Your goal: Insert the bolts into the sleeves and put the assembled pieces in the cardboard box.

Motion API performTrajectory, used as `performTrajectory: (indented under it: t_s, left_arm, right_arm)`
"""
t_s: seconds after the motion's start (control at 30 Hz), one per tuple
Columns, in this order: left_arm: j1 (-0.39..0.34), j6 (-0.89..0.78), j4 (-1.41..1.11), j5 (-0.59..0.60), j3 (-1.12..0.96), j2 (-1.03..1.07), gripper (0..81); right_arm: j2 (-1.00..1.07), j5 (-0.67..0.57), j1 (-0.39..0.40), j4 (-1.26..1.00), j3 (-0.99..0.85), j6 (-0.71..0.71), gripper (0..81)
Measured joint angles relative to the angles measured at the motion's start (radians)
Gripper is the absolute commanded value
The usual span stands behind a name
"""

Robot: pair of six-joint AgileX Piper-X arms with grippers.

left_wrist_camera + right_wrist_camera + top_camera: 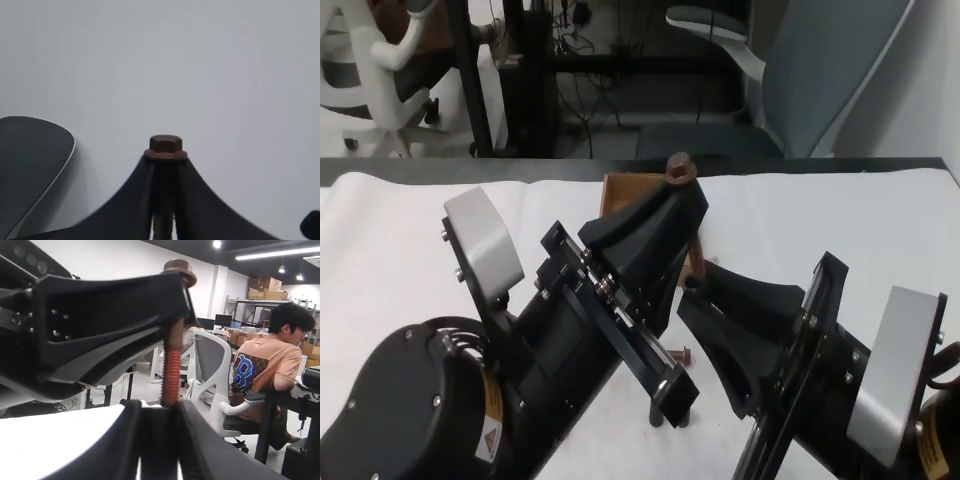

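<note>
On the white-covered desk [880, 230] between the arms lies a small rust-brown metal piece [682, 353], just past it right gripper [159, 406] has fingers clamped on an upright dark sleeve [160, 440], left gripper [164, 156] has fingers clamped on a rusty hex-head threaded bolt [165, 145] held head-up with its tip at the sleeve's top, brown cardboard box [620, 192] behind.

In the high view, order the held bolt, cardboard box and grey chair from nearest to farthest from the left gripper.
1. Bolt: clamped in the left gripper.
2. Cardboard box: on the bench, just beyond it.
3. Grey chair: past the bench, far back.
</note>
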Motion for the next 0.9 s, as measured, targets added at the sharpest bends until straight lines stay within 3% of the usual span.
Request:
performTrajectory:
  t_s: [0.73,0.77,0.8,0.9]
  left_arm:
    - [-0.006,0.015,0.020,0.016,0.030,-0.002,1.0]
    - [-0.006,0.015,0.023,0.018,0.030,-0.002,2.5]
    - [-0.006,0.015,0.027,0.024,0.030,-0.002,9.0]
    - [-0.006,0.015,0.033,0.049,0.030,-0.002,41.6]
  right_arm:
    - [0.008,0.038,0.002,-0.074,-0.006,-0.022,0.4]
    - [0.008,0.038,0.002,-0.074,-0.006,-0.022,0.4]
    - [0.008,0.038,0.002,-0.074,-0.006,-0.022,0.4]
    - [0.008,0.038,0.002,-0.072,-0.004,-0.024,0.4]
